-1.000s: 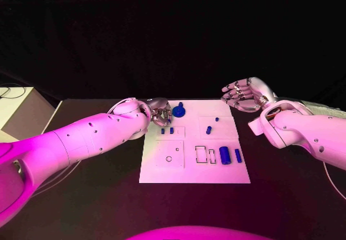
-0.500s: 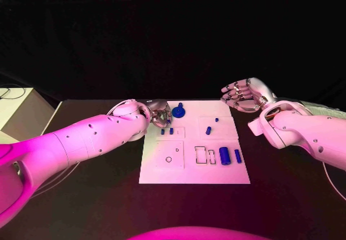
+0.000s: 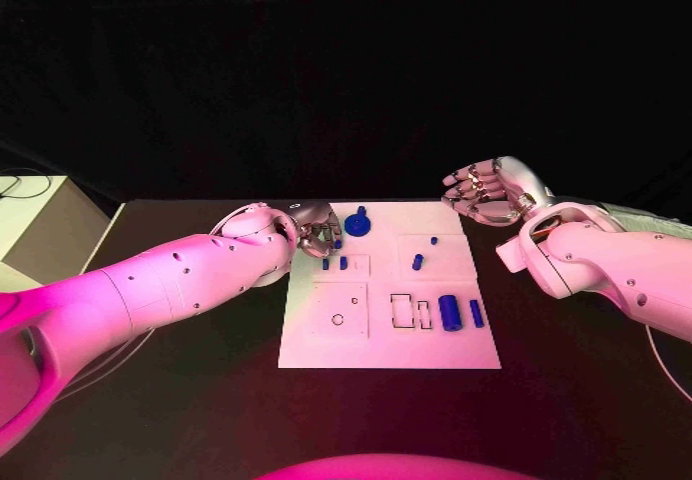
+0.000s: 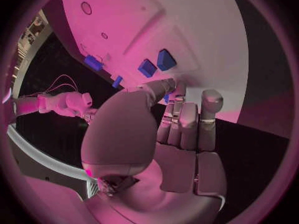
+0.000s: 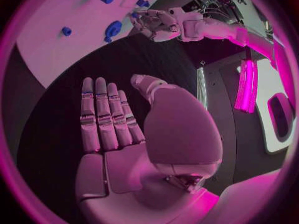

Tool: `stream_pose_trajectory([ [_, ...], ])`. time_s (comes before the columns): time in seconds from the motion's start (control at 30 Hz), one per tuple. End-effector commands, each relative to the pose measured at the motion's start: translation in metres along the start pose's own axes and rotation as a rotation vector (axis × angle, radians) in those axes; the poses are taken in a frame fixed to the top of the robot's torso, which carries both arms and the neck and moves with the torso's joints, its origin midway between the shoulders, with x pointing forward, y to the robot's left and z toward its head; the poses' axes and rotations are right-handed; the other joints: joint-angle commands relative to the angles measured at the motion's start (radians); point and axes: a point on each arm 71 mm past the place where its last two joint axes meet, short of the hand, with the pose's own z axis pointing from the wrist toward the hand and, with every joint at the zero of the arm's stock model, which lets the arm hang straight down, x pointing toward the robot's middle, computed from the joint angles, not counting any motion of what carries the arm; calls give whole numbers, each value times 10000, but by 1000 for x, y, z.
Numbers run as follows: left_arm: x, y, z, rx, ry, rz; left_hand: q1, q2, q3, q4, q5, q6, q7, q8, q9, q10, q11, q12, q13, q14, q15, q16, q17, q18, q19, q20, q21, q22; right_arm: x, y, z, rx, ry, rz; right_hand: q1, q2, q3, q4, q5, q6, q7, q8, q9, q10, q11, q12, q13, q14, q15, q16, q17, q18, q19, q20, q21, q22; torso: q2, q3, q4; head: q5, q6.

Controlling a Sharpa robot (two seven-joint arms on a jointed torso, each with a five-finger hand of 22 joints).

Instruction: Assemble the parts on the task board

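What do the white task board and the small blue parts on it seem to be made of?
White task board: looks like matte rigid plastic or painted sheet, flat with crisp outlined recesses. Small blue parts, e.g. the cylinder: probably moulded or printed plastic, uniform opaque colour, no metallic glint.

The dark, matte black worktop (image 3: 173, 400) stretches out under both arms, and lying flat in the middle of it is the white rectangular task board (image 3: 389, 340), its long side running away from the robot. Small blue parts rest on the board: a round flat blue piece (image 3: 358, 224) near its far edge, a little blue peg (image 3: 434, 240) to the right of that, two short blue pegs (image 3: 333, 263) side by side on the left half, another short blue peg (image 3: 417, 261) further right, and a thick blue cylinder (image 3: 450, 311) with a slim blue bar (image 3: 476, 312) just beside it.
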Motion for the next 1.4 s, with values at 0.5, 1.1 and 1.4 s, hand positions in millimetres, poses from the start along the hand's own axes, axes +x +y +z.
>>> stream_pose_trajectory([
  [0.5,-2,2,-2,-26,-305,-24,-33,-187,7,-59,27,-498,-63,-369,-206,95,-27,-118,123,-78,-2,-20,-41,-31,-4,-48,-13,8,1,0,0,-28,125,-2,24,-24,-214,-52,70,-87,135,-144,-44,-288,78,-51,-8,-269,80,-31,-133,41,-175,104,-36,-183,5,9,-6,21,21],
  [1.1,-33,41,-27,-114,-1620,-2596,7,16,170,16,43,199,298,-86,-303,-409,325,-149,280,-1820,285,-959,-2672,285,-1334,169,-1165,-1115,5,-14,3,318,1449,-2200,862,489,-340,-1278,-175,980,-611,-60,-97,1638,-871,395,161,3691,-1357,3002,1720,-43,2869,-1541,3432,1815,-13,11,5,-191,101],
  [1.4,-42,57,-54,1281,-1707,-9180,-412,25,-532,431,-45,-3,432,2,-446,-1055,521,-69,338,-3260,499,-2176,-4326,453,-2549,406,-2674,-2238,18,-17,8,141,2387,-4817,380,282,425,-1255,-306,1167,-666,-286,-149,1745,-932,-91,392,3678,-1381,7827,5249,-316,3049,-1542,7173,5462,16,8,-22,-419,227],
])
